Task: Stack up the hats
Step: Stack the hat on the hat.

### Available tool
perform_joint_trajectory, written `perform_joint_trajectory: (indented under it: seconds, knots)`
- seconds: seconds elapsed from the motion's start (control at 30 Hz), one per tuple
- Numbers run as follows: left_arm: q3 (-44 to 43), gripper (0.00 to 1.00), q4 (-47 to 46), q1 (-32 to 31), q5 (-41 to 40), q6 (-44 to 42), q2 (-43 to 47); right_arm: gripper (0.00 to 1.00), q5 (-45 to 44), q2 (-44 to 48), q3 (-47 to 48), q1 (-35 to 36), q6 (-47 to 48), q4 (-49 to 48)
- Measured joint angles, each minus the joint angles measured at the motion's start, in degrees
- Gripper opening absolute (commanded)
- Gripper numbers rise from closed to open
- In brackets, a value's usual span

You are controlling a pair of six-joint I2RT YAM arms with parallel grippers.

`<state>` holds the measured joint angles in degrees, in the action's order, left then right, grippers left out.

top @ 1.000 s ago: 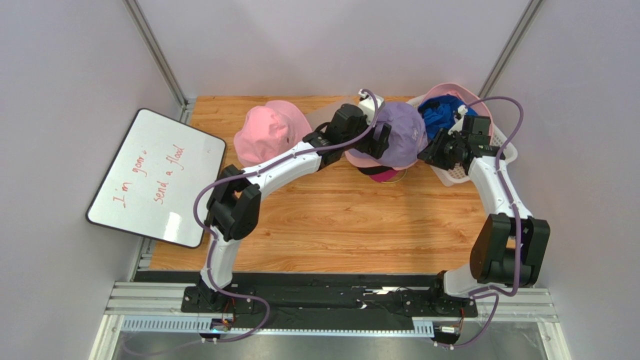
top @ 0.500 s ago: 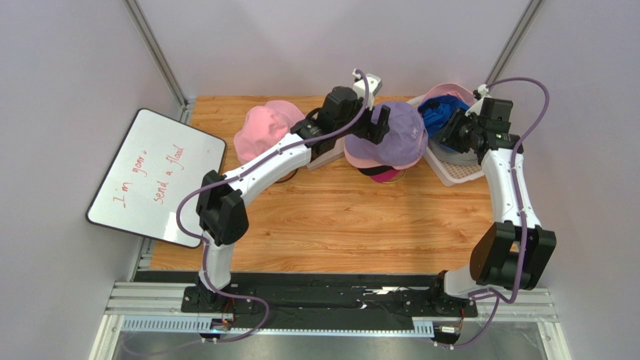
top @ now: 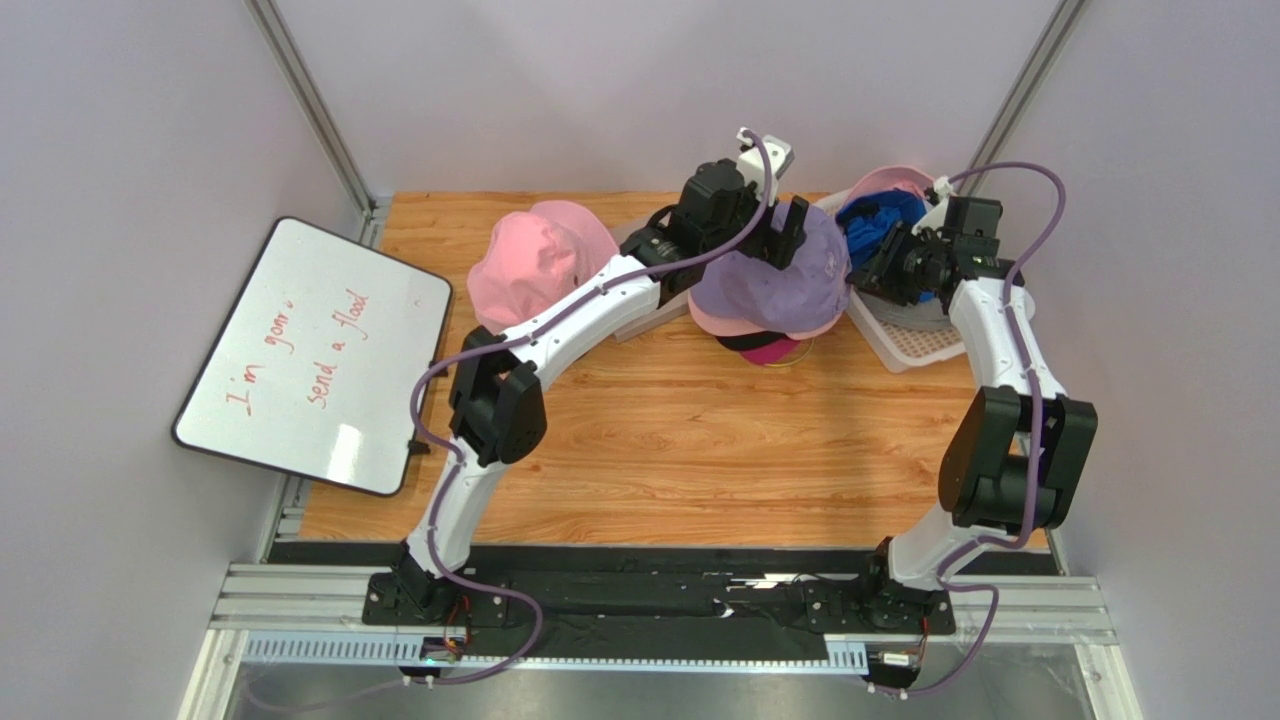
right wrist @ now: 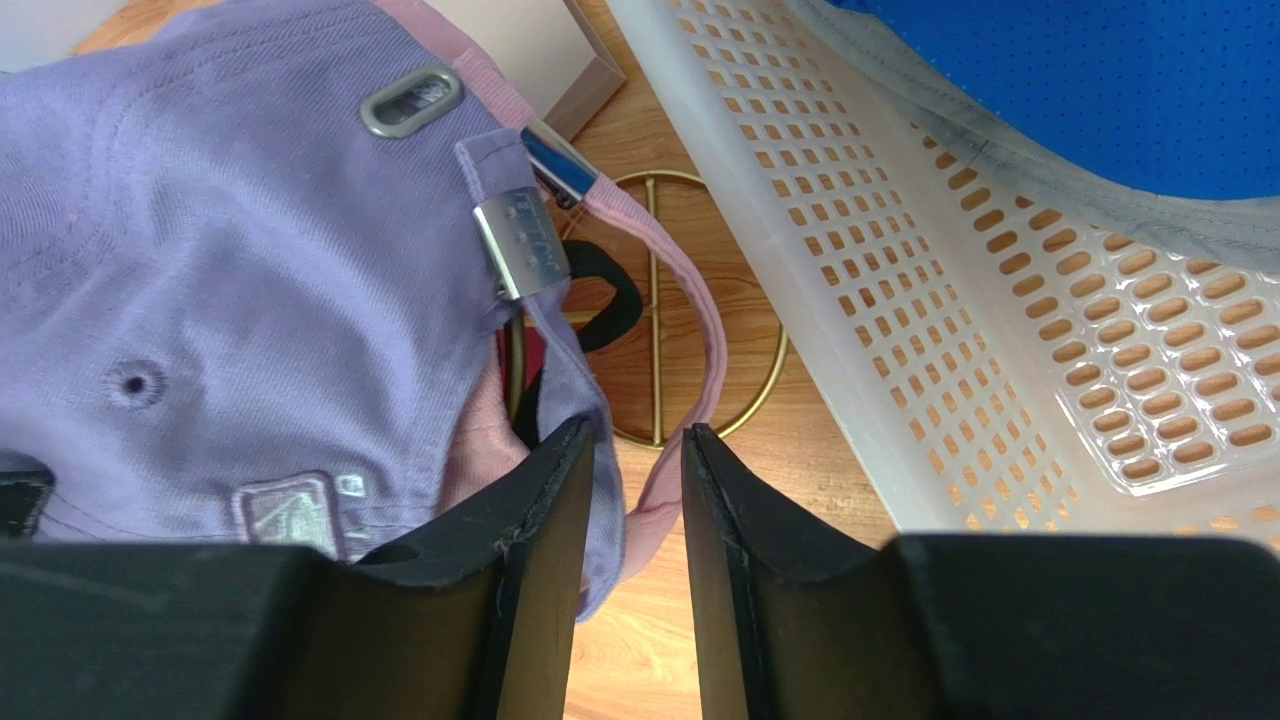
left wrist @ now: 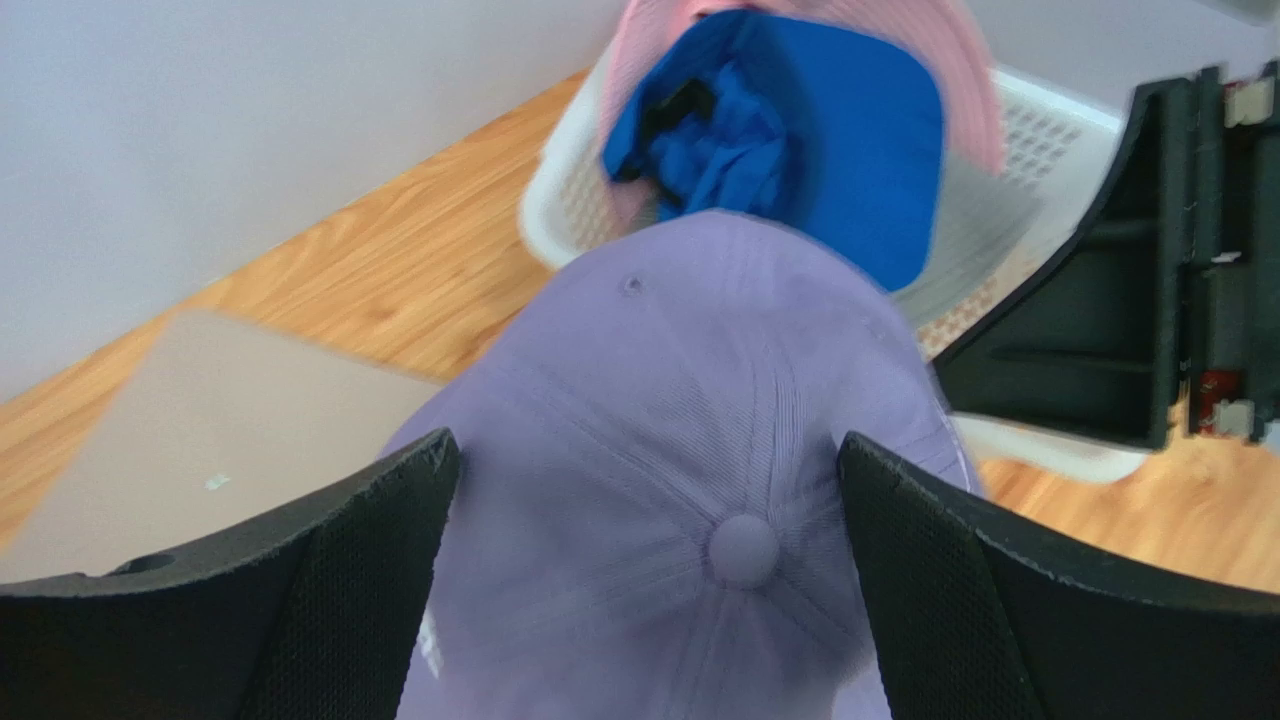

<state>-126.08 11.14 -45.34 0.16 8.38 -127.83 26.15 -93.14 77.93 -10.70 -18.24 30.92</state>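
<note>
Straddling lavender cap (left wrist: 676, 450), wide left jaws, basket (left wrist: 1052, 135) rim beside.

Inspection found a robot test cell of the laboratory kind, not a home or shop: plain pale walls (top: 135, 135) framed by metal posts (top: 311, 102) closed in a single wooden table (top: 676, 450). Two white-and-black arms (top: 579, 320), trailing exposed purple cables (top: 1022, 165), were bolted to a slotted aluminium rail (top: 293, 612) at the near edge. A hand-lettered whiteboard (top: 316, 353) lay at the left, and the table bore hats (top: 529, 263) and a white mesh basket (top: 917, 348).
</note>
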Motion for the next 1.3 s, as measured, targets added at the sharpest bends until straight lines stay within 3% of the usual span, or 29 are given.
perform_joint_trajectory:
  seconds: [0.57,1.0,1.07,1.13,1.17,1.3]
  knots:
    - [1.22,1.0,-3.3,0.07,1.88,0.28,-0.87,0.36,-0.46,4.26,0.24,0.0,0.0,-0.33]
    - [1.31,1.0,-3.48,0.07,2.14,0.28,-0.87,0.35,2.16,-1.42,0.57,0.0,0.02,-1.25]
    - [1.33,1.0,-3.48,0.07,2.16,0.28,-0.87,0.31,3.04,-2.29,0.59,0.07,0.11,-1.7]
    - [1.33,1.0,-3.48,0.07,2.19,0.26,-0.87,0.14,3.37,-2.99,0.59,0.2,0.37,-1.75]
    - [1.36,1.0,-3.48,0.07,2.21,0.24,-0.87,0.0,3.32,-3.32,0.68,0.39,0.68,-1.75]
    - [1.9,1.0,-4.07,0.04,2.25,0.28,-0.87,0.0,0.81,-5.7,3.21,1.64,1.49,-0.33]
